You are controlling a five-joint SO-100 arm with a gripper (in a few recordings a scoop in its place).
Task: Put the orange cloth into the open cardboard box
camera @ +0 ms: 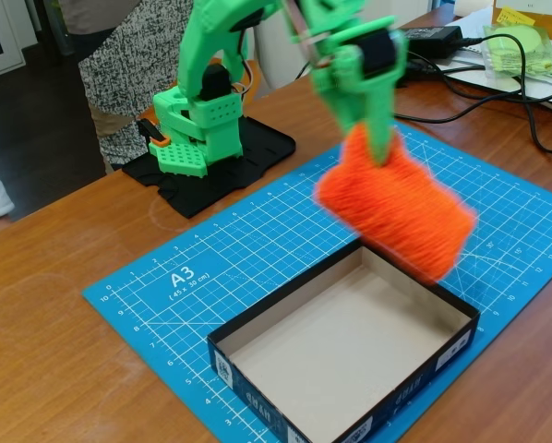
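Note:
The bright orange fluffy cloth (398, 208) hangs in the air, blurred by motion, over the far right rim of the open cardboard box (258, 360). My green gripper (373, 138) comes down from the top of the fixed view and is shut on the cloth's top edge; its fingertips are buried in the pile. The box is a shallow tray with dark walls and white print, beige inside and holding nothing. It lies on the blue cutting mat at the front.
The blue gridded mat (193, 268) covers the table's middle. My arm's green base (198, 134) stands on a black plate at the back left. Black cables and a pale green wrapped item (523, 44) lie at the back right. A person stands behind the table.

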